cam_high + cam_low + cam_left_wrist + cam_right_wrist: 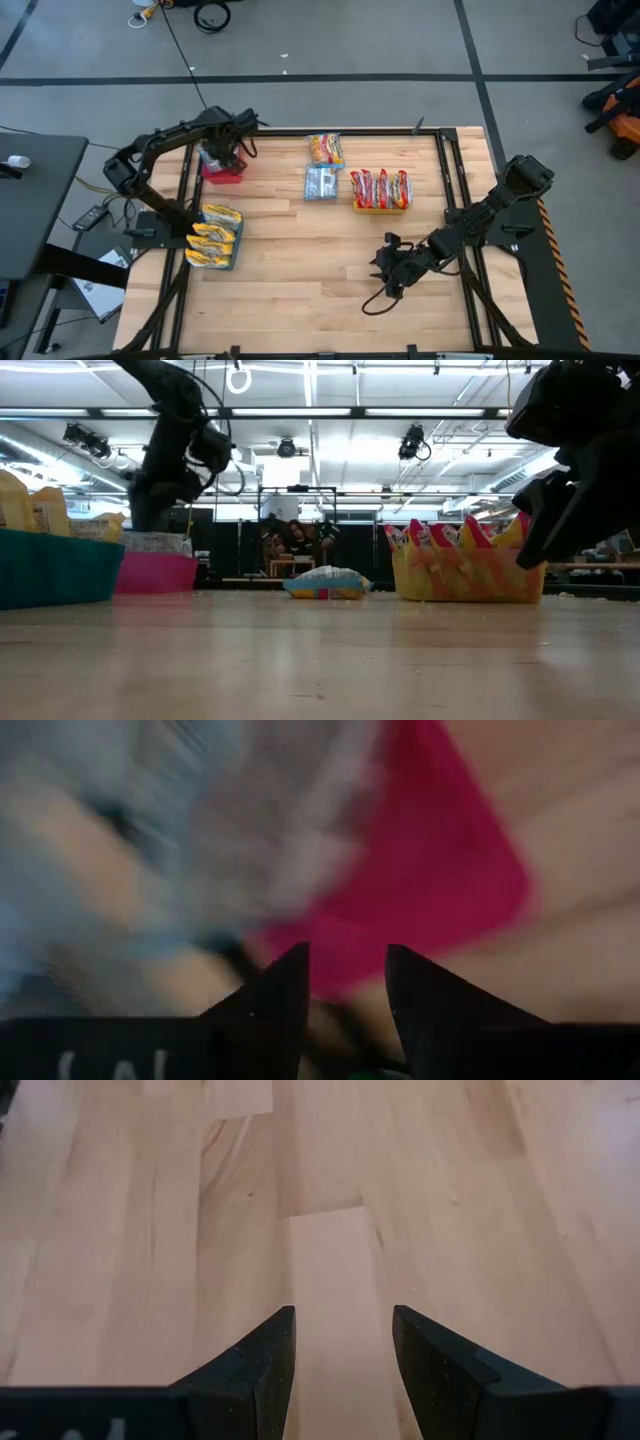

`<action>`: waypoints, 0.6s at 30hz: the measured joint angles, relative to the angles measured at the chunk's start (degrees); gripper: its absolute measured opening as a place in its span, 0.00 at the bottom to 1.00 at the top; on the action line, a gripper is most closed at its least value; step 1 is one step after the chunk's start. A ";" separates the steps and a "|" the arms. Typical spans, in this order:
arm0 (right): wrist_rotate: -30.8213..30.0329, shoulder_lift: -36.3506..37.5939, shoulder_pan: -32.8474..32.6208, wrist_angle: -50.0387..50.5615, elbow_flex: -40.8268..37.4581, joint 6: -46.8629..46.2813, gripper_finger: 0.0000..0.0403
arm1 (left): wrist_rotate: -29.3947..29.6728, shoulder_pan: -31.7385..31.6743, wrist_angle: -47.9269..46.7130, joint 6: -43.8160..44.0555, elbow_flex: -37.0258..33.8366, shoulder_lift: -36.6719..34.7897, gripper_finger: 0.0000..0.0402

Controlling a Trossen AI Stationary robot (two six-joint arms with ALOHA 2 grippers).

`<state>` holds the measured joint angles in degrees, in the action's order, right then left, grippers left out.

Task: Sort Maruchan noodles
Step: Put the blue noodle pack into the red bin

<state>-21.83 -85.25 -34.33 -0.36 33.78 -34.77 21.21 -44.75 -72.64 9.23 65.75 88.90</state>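
Observation:
My left gripper [232, 152] [345, 985] hangs open over the red bin [222, 170] [430, 870], which holds silver-blue packets [213, 156] [155, 543]. The left wrist view is smeared by motion. Yellow-orange packets [215, 235] stand in the blue bin [50, 570], and red packets [380, 186] stand in the yellow bin [465, 578]. One yellow-orange packet [325, 149] and one silver-blue packet [321, 183] lie flat and loose on the table. My right gripper [387, 267] [343, 1350] is open, low over bare wood in the table's near right part.
The wooden table [300, 280] has bare room in its middle and near half. A black frame rail [445, 170] runs along the right side. Beyond the far edge, people sit in the room [295, 545]. A dark side table [30, 200] stands to the left.

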 joint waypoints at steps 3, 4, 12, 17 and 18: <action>0.53 0.00 0.00 0.00 0.00 -1.46 0.43 | -8.59 -2.34 2.07 7.62 -3.39 -0.50 0.31; 0.53 0.00 0.00 -0.02 0.00 -1.73 0.43 | -8.02 -2.83 3.38 9.31 -4.70 -0.53 0.30; 3.24 0.00 -1.52 0.07 0.00 -5.53 0.43 | -9.26 -10.26 15.92 15.82 -13.86 0.04 0.12; 3.53 0.00 -2.64 0.09 0.00 -5.31 0.43 | -10.48 -12.30 24.57 17.72 -13.65 -0.02 0.02; 3.50 0.00 -2.70 0.07 0.00 -5.55 0.43 | -10.02 -12.76 26.43 18.18 -13.65 -0.02 0.02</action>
<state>-18.33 -85.25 -37.02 -0.30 33.78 -40.32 11.18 -57.50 -46.21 27.41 52.10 88.88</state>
